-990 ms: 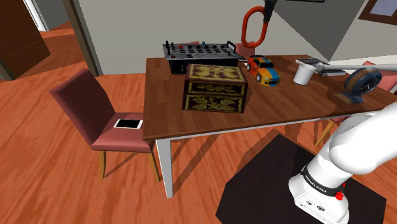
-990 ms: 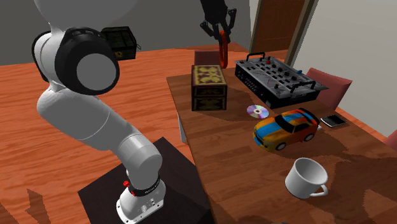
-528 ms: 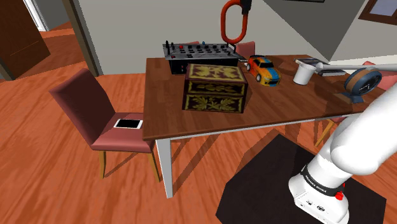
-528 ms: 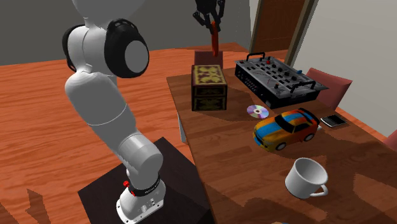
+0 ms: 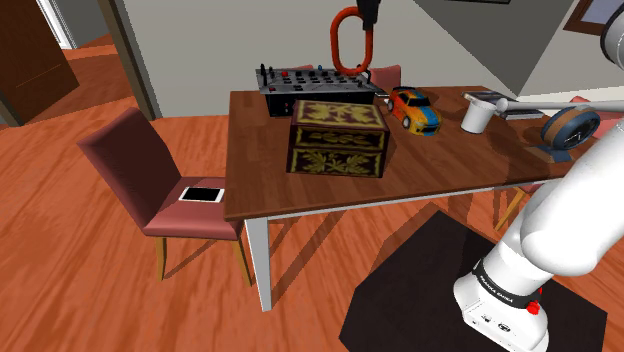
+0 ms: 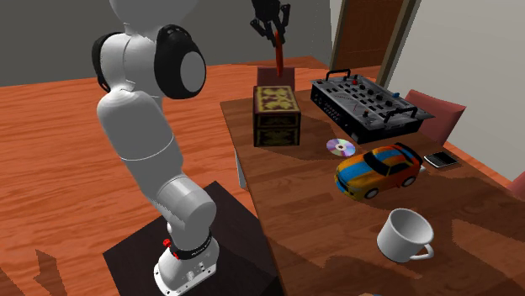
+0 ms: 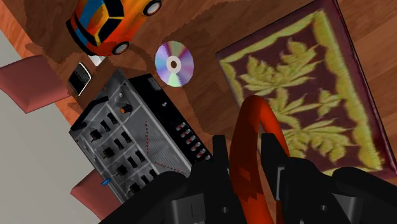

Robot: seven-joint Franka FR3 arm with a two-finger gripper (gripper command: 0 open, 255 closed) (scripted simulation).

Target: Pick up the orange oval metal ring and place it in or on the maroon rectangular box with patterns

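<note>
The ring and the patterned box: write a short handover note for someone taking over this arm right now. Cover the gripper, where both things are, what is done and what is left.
Hand: the gripper is shut on the ring, which hangs below it in the air.
Things: the box stands on the table, lid closed, beside the mixer. The wrist view looks down past the ring onto its lid.
Done: ring picked up, clear of the table.
Left: bring it over the lid, lower it, let go.
</note>
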